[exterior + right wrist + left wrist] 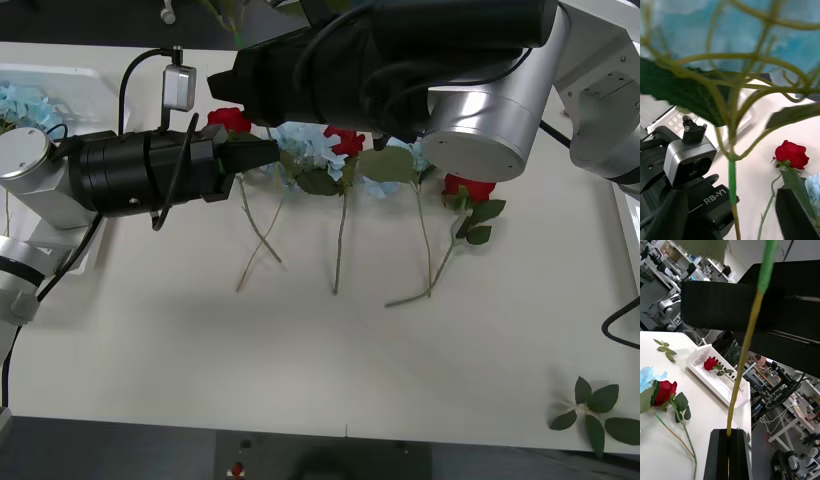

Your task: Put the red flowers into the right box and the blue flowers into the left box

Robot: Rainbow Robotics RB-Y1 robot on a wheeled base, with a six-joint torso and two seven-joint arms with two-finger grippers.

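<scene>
The left gripper (729, 453) has its two black fingers pressed together on the lower end of a blue flower's stem (747, 341), which rises from them and turns to green tape near the top. In the front view this gripper (262, 152) reaches in from the left, over the row of flowers on the table (320, 340). The right gripper (730, 232) sits close under the same blue flower (752, 30); its fingers are apart. "RB-Y1" (714, 196) is printed on the left arm. Red flowers (470, 186) and blue flowers (308, 146) lie mixed on the table. The right box (720, 380) holds one red flower (710, 363). The left box (55, 85) holds blue flowers. A leaf sprig (598, 412) lies apart near the table's front right corner.
</scene>
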